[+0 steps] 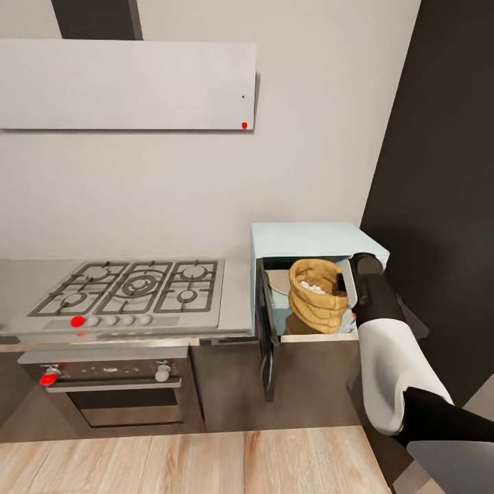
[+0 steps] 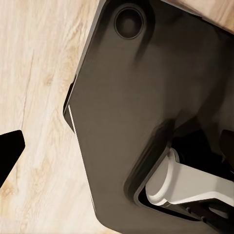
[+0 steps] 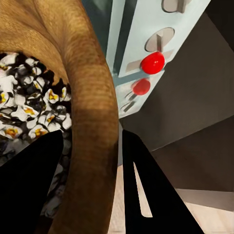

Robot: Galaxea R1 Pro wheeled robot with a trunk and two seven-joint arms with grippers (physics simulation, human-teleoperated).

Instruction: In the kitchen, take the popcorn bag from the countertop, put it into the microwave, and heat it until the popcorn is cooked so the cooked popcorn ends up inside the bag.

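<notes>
The pale blue microwave (image 1: 309,237) stands on the grey countertop (image 1: 237,302) with its dark door (image 1: 266,329) swung open. Inside it the brown popcorn bag (image 1: 317,302) stands upright, with whitish popcorn (image 1: 313,288) showing in its mouth. My right arm (image 1: 374,295) reaches to the bag's right side. In the right wrist view my right gripper (image 3: 92,136) is shut on the bag's rolled rim (image 3: 87,97), one finger over the popcorn (image 3: 29,107) and one outside. The microwave's panel with red knobs (image 3: 152,62) is close by. My left gripper's black finger (image 2: 9,151) hangs over the wooden floor, jaws apart and holding nothing.
A gas hob (image 1: 134,288) sits in the countertop left of the microwave, over a built-in oven (image 1: 116,391). A grey hood (image 1: 127,82) hangs on the wall. A tall dark cabinet (image 1: 439,171) rises right of the microwave. My dark base (image 2: 146,97) is below the left gripper.
</notes>
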